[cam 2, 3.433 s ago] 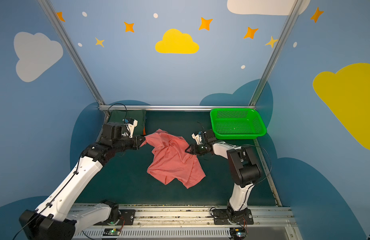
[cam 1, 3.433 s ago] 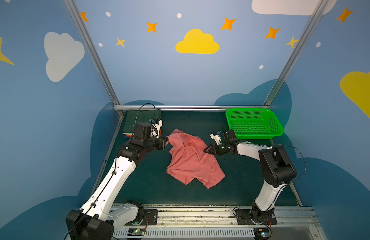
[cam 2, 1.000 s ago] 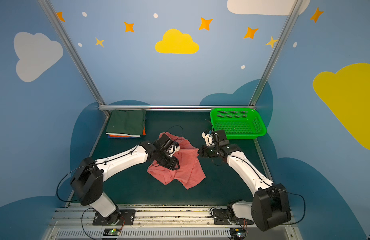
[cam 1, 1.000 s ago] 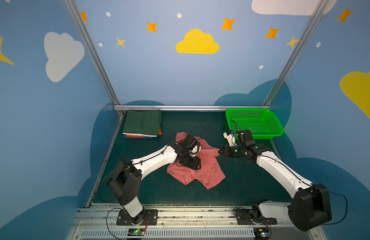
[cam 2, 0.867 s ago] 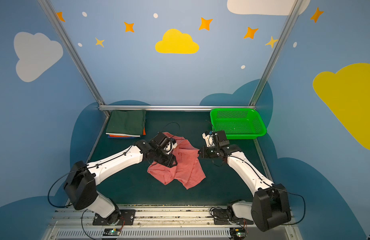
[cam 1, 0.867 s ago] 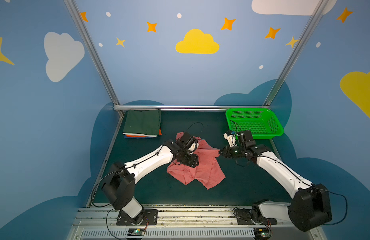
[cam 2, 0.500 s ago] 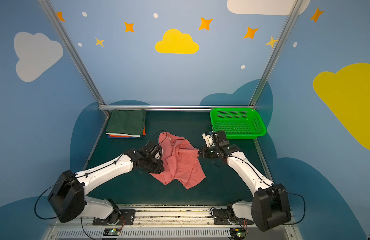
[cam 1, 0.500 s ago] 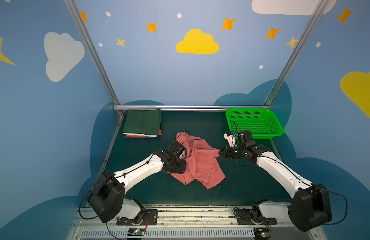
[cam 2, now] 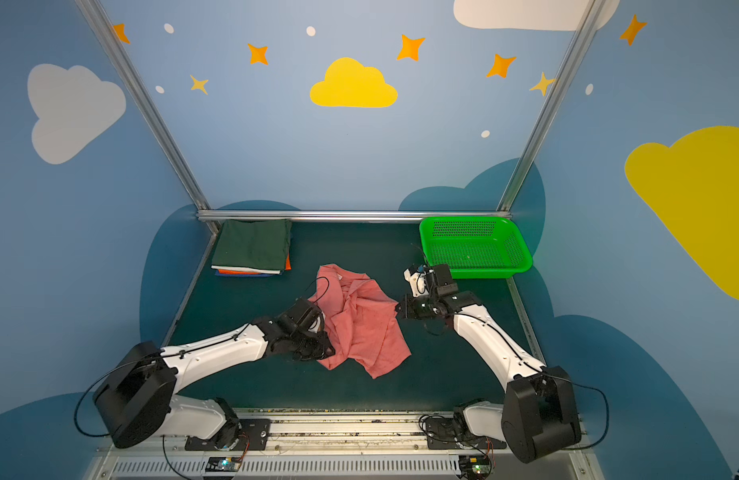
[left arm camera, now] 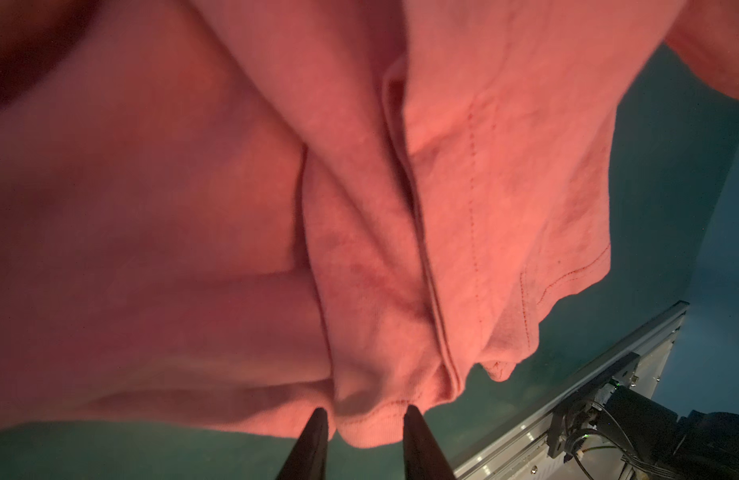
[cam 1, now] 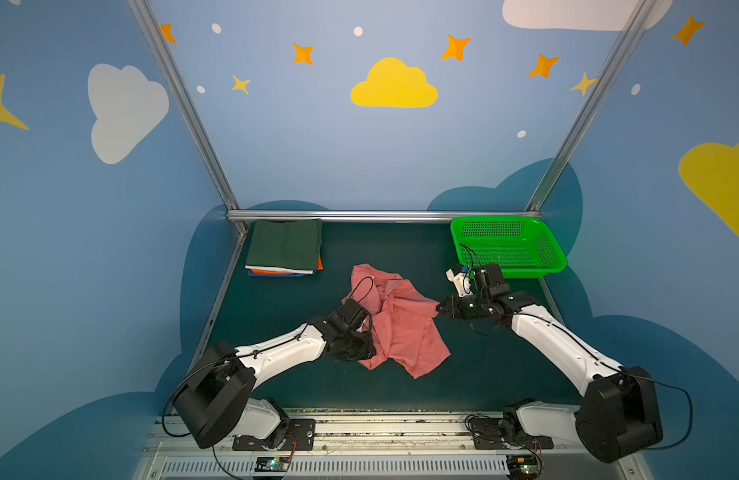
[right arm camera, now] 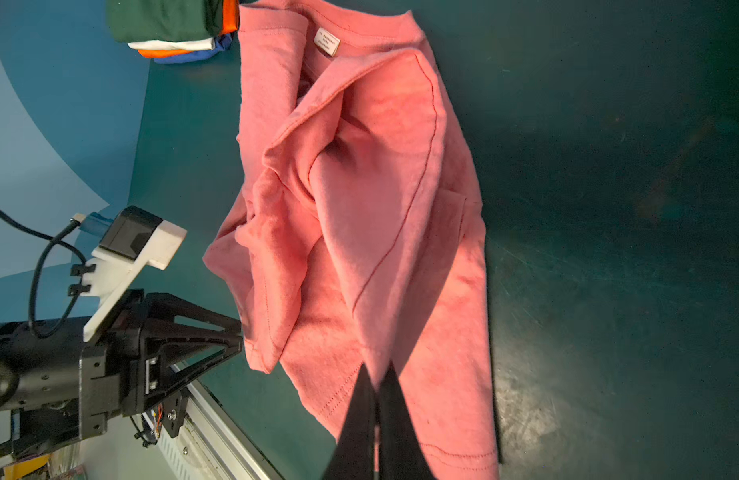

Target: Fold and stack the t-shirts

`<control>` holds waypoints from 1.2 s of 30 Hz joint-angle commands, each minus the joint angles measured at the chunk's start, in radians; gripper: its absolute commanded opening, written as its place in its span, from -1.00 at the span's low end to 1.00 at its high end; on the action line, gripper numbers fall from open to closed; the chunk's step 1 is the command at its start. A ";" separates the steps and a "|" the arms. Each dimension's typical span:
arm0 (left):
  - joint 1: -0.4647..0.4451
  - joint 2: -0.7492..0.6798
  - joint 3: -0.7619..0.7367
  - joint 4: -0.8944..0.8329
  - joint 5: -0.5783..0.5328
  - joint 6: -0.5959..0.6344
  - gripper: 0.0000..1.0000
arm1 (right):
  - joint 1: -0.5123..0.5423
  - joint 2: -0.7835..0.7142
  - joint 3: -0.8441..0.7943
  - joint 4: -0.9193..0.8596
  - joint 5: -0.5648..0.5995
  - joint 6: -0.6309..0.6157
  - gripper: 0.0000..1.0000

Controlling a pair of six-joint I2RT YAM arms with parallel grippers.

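Observation:
A crumpled salmon-pink t-shirt point(cam 1: 401, 328) point(cam 2: 363, 328) lies mid-table in both top views. My left gripper point(cam 1: 370, 353) point(cam 2: 328, 351) is at its near-left edge. In the left wrist view a bunched fold of hem point(left arm camera: 372, 428) fills the gap between the left gripper point(left arm camera: 363, 415) fingers. My right gripper point(cam 1: 438, 309) point(cam 2: 397, 309) point(right arm camera: 376, 374) is shut on a pinch of the shirt's right edge. A folded stack of t-shirts point(cam 1: 284, 249) point(cam 2: 251, 247) point(right arm camera: 172, 25), dark green on top with white, orange and blue below, sits at the back left.
A green perforated basket point(cam 1: 525, 272) point(cam 2: 488, 274) stands at the back right, just behind the right wrist. A metal rail point(cam 1: 359, 428) runs along the table's front edge. Blue walls close in the left, back and right sides.
My left gripper has slid from the shirt's middle toward its near-left edge. The right gripper has held still, pinching the right edge.

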 commanded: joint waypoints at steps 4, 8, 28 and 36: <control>-0.009 0.027 -0.030 0.038 0.008 -0.051 -0.40 | -0.004 -0.016 -0.014 0.013 -0.011 0.008 -1.00; -0.017 0.015 -0.047 0.052 -0.003 -0.065 -0.29 | -0.003 -0.026 -0.025 0.018 -0.011 0.012 -1.00; -0.022 -0.001 -0.024 0.027 -0.026 -0.060 -0.66 | -0.004 -0.046 -0.032 0.015 -0.014 0.018 -1.00; -0.021 -0.005 -0.016 0.036 -0.048 -0.063 -0.84 | -0.004 -0.049 -0.048 0.021 -0.017 0.026 -1.00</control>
